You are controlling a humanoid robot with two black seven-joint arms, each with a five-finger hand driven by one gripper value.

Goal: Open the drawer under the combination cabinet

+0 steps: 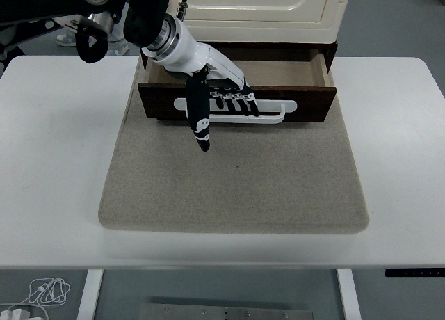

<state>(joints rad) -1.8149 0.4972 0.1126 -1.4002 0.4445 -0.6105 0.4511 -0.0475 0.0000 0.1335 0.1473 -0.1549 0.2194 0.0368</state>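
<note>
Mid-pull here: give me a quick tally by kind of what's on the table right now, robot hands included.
Cabinets: 1, the cream cabinet
Drawers: 1, the dark wooden drawer, pulled partly out
Drawer handles: 1, the white handle
Mats: 1, the beige mat
Robot hands: 1, the left hand, fingers hooked over the handle
Total: 5

I see a white tabletop (55, 195) filling most of my view, its near edge running along the bottom. A beige felt mat (236, 181) lies on its middle, reaching from the far side toward me with rounded near corners. Below the near edge on the left, a coiled white cable (47, 291) rests on the grey floor (389, 17). At the near right, a dark control strip (415, 272) sits on the tabletop's front edge.
</note>
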